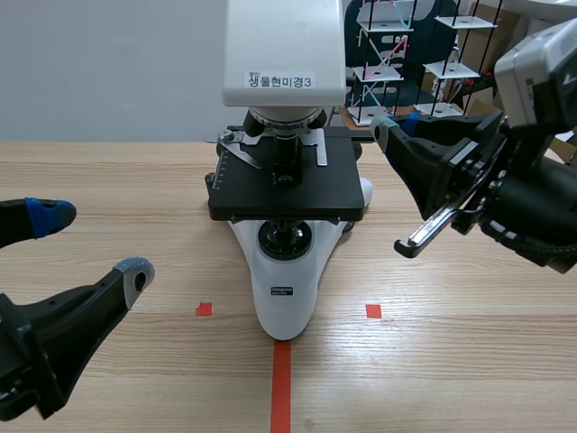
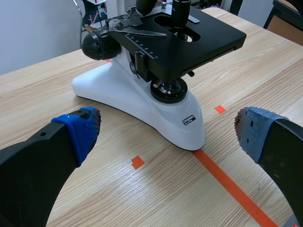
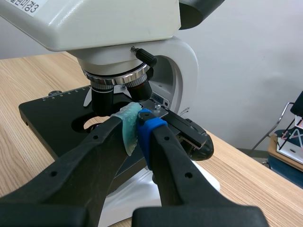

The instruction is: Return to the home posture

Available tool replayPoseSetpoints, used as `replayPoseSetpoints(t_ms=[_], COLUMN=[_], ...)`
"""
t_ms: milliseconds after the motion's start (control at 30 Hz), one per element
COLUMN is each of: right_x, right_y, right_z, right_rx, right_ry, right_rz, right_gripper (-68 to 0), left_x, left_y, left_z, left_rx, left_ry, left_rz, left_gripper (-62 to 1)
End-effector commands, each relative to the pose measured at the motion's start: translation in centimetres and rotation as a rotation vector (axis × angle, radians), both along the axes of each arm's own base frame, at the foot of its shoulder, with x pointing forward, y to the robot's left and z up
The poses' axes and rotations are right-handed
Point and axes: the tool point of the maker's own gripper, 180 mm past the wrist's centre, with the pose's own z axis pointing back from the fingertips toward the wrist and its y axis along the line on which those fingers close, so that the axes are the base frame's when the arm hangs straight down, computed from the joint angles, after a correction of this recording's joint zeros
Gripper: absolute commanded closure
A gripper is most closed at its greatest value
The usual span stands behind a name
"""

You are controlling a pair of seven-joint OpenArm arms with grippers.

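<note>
Left gripper [image 1: 92, 244]: I read it as spread wide with nothing between the pads. It hangs low over the table [image 1: 469, 361] on my left side and points at the microscope [image 1: 284, 271].
Why there: the open span frames the white base from the front, near it but not touching. I judge this a standoff pose with clear air all round.
Right gripper [image 3: 137, 125]: the fingers are pressed together, teal pad against blue pad, and I see nothing caught between them.
Where it is: raised on the right, with its tip just beside the stage [image 1: 287, 185] at the rear right corner, below the objectives. I cannot tell whether it touches the stage edge.
Why closed: my guess is that a narrow tip suits working close in by the stage; pinched fingers fit where spread ones would not.
Task's things: the two arms themselves, neither of them yet tucked away.
Progress: homing looks barely begun, if at all.
Next move: I would draw the right arm straight back from the stage before lifting or swinging it.
Risk: a sideways sweep could clip the stage or nudge the microscope off the tape line [image 1: 281, 388].
</note>
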Motion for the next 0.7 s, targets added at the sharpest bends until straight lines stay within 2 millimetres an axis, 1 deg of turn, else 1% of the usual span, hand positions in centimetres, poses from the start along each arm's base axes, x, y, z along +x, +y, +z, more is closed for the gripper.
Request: replayPoseSetpoints(t_ms=[0, 500, 567, 667], right_x=[0.1, 0.1, -0.2, -0.8], right_y=[0.0, 0.0, -0.1, -0.3], right_z=[1.2, 1.1, 0.8, 0.0], right_rx=[0.011, 0.011, 0.005, -0.008], right_ry=[-0.039, -0.036, -0.026, 0.001], right_rz=[0.009, 0.009, 0.010, 0.012], right_gripper=[-2.0, -2.8, -6.7, -16.3], left_x=[0.1, 0.1, 0.1, 0.1], left_y=[0.0, 0.0, 0.0, 0.0], left_z=[0.7, 0.7, 0.7, 0.7], left_rx=[-0.016, -0.016, -0.016, -0.016], left_ry=[-0.021, -0.021, -0.021, -0.021], left_rz=[0.007, 0.007, 0.007, 0.007], left_gripper=[-59.6, -59.6, -59.6, -59.6])
